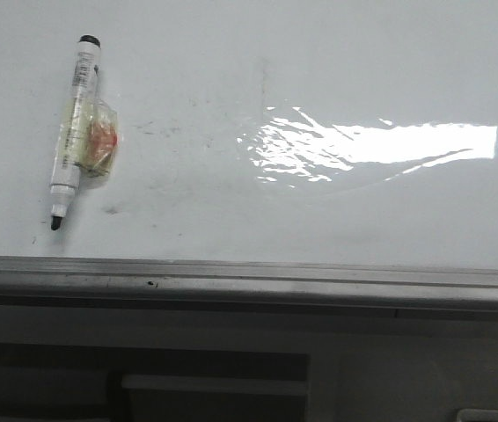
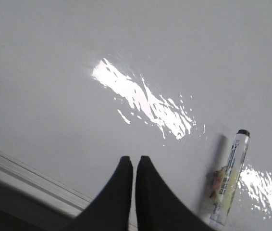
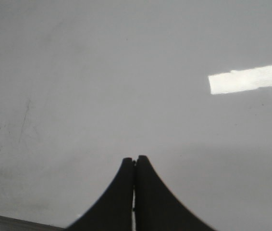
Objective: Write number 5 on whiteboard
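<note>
- Two grippers, seen only in the wrist views: left gripper has its black fingers slightly apart, holding nothing; right gripper closed, tips touching, empty.
- Neither arm shows in the front view.
- Nearest in the front view: dark shelving below the board, blurry, contents unclear.
- Then the grey rail running along the board's near edge; a small dark speck sits on it.
- Whiteboard fills the rest, lying flat, glossy white, with faint grey smudges left of centre.
- Wrinkled bright glare patch right of centre on the board.
- No 5 is drawn anywhere on the board that I can see.
- Marker lies on the board's left side, uncapped, black tip pointing toward the rail, black end cap farther away.
- A small crumpled clear wrapper with orange-red inside touches the marker's right side.
- Left wrist view shows the marker just beside that gripper, not touching.
</note>
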`<state>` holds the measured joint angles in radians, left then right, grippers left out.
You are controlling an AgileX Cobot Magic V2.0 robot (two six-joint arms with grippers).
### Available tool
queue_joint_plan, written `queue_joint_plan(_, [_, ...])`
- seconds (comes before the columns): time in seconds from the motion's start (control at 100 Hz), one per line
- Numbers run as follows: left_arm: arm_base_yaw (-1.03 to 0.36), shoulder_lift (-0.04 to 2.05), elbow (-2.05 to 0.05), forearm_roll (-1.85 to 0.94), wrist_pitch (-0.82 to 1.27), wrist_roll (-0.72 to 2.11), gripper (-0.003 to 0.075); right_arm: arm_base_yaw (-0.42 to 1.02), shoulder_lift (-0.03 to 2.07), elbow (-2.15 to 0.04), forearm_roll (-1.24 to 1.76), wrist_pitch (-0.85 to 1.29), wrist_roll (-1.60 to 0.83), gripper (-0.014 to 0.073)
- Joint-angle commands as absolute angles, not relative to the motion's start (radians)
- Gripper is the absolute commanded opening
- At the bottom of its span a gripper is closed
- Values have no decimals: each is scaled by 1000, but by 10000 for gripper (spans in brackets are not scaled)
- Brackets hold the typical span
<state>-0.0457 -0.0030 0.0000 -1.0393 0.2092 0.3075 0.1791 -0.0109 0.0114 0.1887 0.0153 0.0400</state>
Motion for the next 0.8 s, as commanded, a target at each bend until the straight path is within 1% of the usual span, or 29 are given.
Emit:
queue_joint_plan(0.0, [-50, -31, 24, -1123, 152, 299, -20, 177, -27, 33, 197, -88, 34, -53])
queue_joint_plan(0.17, [-50, -31, 24, -1191, 163, 299, -20, 177, -27, 12, 240, -135, 34, -53])
queue_joint_plan(0.42, [-50, -31, 22, -1299, 138, 299, -20, 177, -27, -100, 261, -93, 34, -53])
queue_joint_plan(0.51, [-50, -31, 22, -1357, 140, 299, -20, 177, -27, -147, 261, -36, 34, -53])
queue_joint_plan(0.62, [-50, -31, 16, -1361, 144, 321, -20, 177, -18, -206, 243, 106, 32, -53])
queue_joint_plan(0.72, [-50, -26, -33, -1288, 193, 448, -20, 177, 11, -268, 217, 243, 16, -53])
queue_joint_plan(0.79, [-50, 3, -107, -1164, 248, 518, -19, 177, 45, -311, 217, 320, -44, -52])
